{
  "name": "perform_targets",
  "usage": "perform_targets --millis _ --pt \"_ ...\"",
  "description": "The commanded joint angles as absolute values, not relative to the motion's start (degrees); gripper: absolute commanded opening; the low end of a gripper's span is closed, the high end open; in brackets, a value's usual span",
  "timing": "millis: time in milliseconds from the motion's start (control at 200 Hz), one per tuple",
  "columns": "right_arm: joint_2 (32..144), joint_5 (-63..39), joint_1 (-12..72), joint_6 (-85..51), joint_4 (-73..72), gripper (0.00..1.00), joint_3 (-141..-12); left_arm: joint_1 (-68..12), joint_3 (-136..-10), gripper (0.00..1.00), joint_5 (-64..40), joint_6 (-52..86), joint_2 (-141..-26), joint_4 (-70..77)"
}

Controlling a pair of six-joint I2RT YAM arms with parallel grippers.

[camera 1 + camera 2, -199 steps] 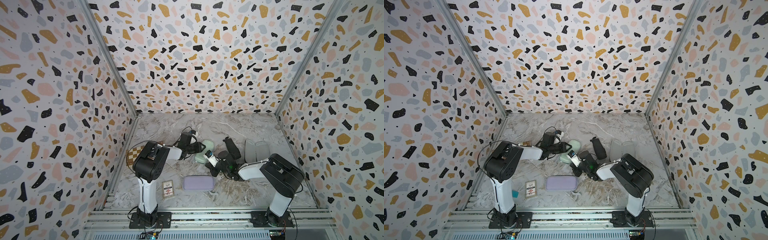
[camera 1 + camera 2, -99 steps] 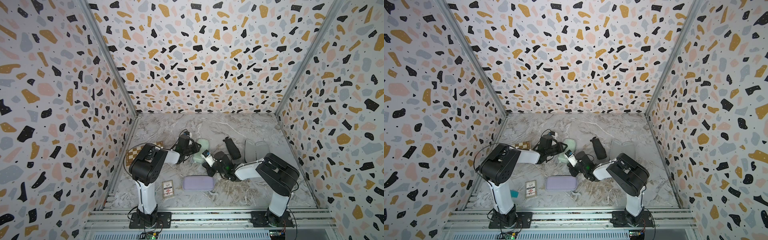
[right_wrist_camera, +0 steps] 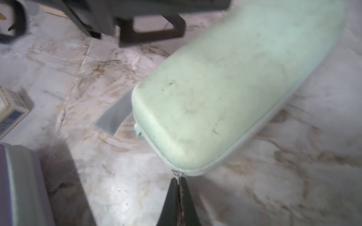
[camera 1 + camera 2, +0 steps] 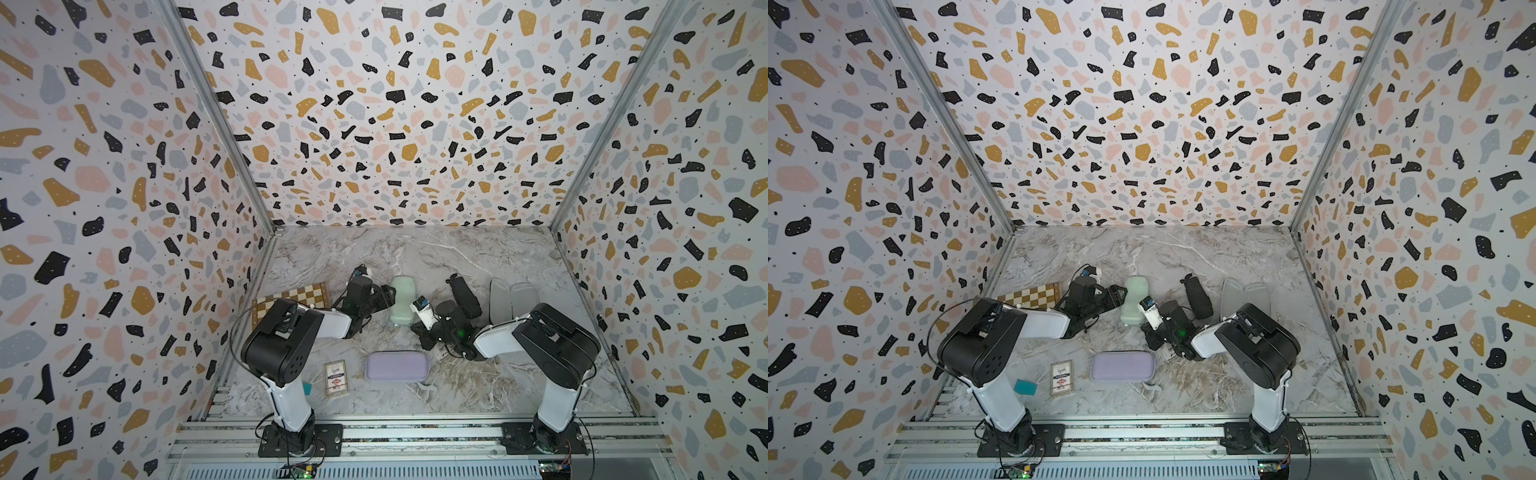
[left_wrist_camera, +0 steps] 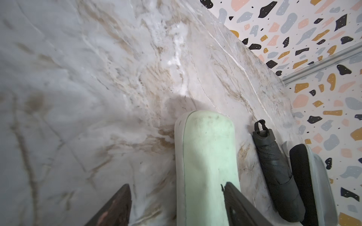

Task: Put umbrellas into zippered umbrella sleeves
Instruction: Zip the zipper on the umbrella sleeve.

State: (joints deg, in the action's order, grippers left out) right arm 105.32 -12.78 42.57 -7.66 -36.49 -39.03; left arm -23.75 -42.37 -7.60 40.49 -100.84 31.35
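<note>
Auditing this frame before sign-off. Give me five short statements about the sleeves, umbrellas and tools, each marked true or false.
1. The mint green oblong zippered sleeve lies with its halves together. True.
2. The right tool is shut on that sleeve's zip pull. True.
3. The left tool is clamped on the black folded fabric umbrella. False: it is open at the mint sleeve; the umbrella lies free.
4. The black umbrella is inside the lilac oblong sleeve. False: that sleeve is closed; the umbrella lies beside the open grey-lined sleeve.
5. The checkered wooden board lies on the left arm's side. True.
</note>
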Motion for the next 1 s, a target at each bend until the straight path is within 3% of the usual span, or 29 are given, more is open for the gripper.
perform_targets --millis 0,295,586,751,996 --pt "103.03 -13.66 39.35 -7.61 -36.11 0.0 -37.34 -23.13 -46.25 0.75 -7.02 33.6 -98.12 24.07" --pt "102.71 -14.17 33.24 -3.36 -32.76 0.0 -38.15 -21.88 -59.88 0.75 -13.6 26.58 -106.01 9.52" --pt "104.41 -15.98 33.56 -2.38 -33.44 0.0 -38.77 -21.97 -58.04 0.73 -14.37 28.04 -108.26 12.55" --pt "103.51 -15.05 34.1 -1.84 -33.68 0.0 -37.68 -21.97 -59.9 0.58 -17.86 27.33 -112.11 12.67" --pt "101.92 -14.2 34.66 -2.11 -34.04 0.0 -36.02 -22.06 -57.23 0.36 -12.42 28.22 -111.19 12.05"
